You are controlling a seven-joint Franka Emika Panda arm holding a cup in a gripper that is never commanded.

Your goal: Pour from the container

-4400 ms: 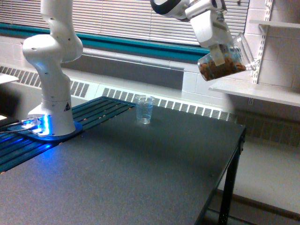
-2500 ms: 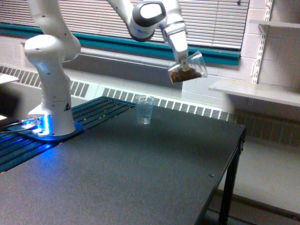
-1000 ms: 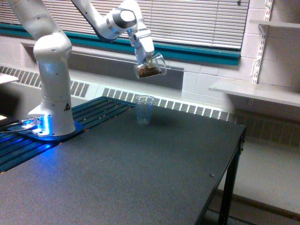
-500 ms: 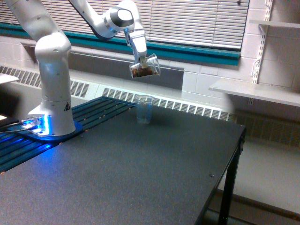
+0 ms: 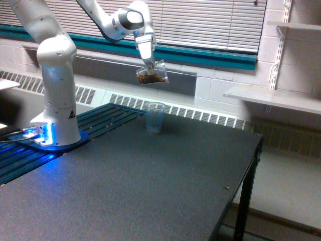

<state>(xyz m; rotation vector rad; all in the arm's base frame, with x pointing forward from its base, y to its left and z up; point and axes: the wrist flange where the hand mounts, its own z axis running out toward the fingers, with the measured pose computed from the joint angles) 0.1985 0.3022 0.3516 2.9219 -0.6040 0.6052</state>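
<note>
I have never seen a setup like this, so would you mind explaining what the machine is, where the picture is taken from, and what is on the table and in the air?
This is a single view from a camera standing off the machine. The white jointed thing is a robot arm; its base stands at the view's left on a dark table, with a blue light glowing at its foot. At the arm's end, the fingers hold a clear plastic cup with brown granules inside, tilted in the air. On the table below it stands a second, slimmer clear cup, upright and apparently empty. Behind are window blinds and a wall shelf. The held cup hangs above the standing one; nothing can be seen falling out.
</note>
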